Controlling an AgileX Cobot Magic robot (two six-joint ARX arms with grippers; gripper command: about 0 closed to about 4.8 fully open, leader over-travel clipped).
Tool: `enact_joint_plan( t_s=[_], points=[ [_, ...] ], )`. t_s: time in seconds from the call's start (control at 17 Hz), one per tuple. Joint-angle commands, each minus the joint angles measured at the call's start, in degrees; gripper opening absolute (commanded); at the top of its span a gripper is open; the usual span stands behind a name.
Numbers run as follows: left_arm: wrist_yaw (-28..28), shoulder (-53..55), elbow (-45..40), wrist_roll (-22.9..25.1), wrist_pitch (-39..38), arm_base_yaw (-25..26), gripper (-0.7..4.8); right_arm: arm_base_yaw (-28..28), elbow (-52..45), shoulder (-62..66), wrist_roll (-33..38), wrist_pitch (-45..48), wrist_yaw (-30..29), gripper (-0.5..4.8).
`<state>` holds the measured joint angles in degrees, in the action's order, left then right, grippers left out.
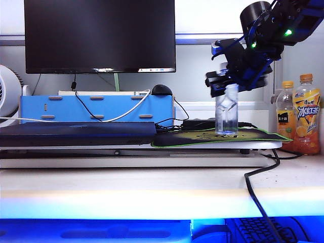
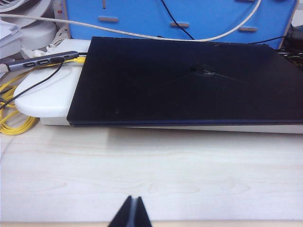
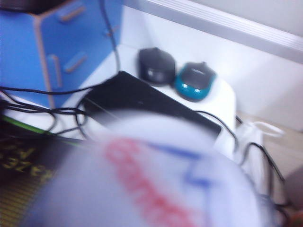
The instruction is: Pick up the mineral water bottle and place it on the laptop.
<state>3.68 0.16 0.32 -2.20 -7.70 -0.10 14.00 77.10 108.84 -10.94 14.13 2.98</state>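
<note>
Blurred and close against the right wrist lens: top of mineral water bottle (image 3: 156, 179), white with smeared red and blue print. From the exterior view, mineral water bottle (image 1: 226, 114) upright on green-edged mouse pad (image 1: 202, 136), near its middle, base flat. Right claw (image 1: 226, 81) down over the bottle's neck, fingers either side of it; cannot tell whether pinching or only flanking.

Black power brick (image 1: 197, 123) just left of the bottle, cables trailing from it. Two orange-capped juice bottles (image 1: 298, 119) off the pad's right edge, near but apart. Two mice (image 3: 175, 73) side by side beyond the brick, on a white ledge.

Laptop (image 1: 76, 132) left of the pad, lid closed and flat, its right edge meeting the pad's left edge. Lid bare, faint logo at centre (image 2: 203, 71). Blue box (image 1: 96, 107) and monitor (image 1: 99, 35) behind it. Open air above the lid between monitor and front edge.

Left claw (image 2: 132, 210) low over bare worktop (image 2: 142, 175), tips pressed together, well short of the laptop's front edge.
</note>
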Motion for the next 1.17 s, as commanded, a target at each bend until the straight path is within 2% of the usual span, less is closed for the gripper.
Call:
enact_joint_plan(
  t_s=[0.06, 0.41, 0.59, 0.76, 0.94, 1.17],
  points=[
    [0.2, -0.11, 0.09, 0.04, 0.46, 0.02, -0.02, 0.02, 0.5, -0.17, -0.02, 0.59, 0.09, 2.0],
    [0.2, -0.11, 0.09, 0.04, 0.46, 0.02, -0.02, 0.33, 0.55, -1.86, 0.07, 1.68, -0.9, 2.0],
    [0.17, -0.11, 0.09, 0.04, 0.46, 0.02, -0.02, 0.44, 1.22, -5.46, 0.63, 4.04, -3.39, 2.0],
    [0.17, -0.11, 0.09, 0.04, 0.46, 0.02, -0.02, 1.11, 5.09, -7.63, 1.79, 1.66, -8.74, 2.01],
    [0.2, -0.11, 0.09, 0.04, 0.46, 0.02, -0.02, 4.24, 10.45, -7.76, 3.85, 0.39, -14.56, 2.01],
    [0.2, -0.11, 0.09, 0.04, 0.46, 0.02, -0.02, 10.25, 13.92, -7.52, 3.87, -0.22, -18.1, 2.01]
  ],
)
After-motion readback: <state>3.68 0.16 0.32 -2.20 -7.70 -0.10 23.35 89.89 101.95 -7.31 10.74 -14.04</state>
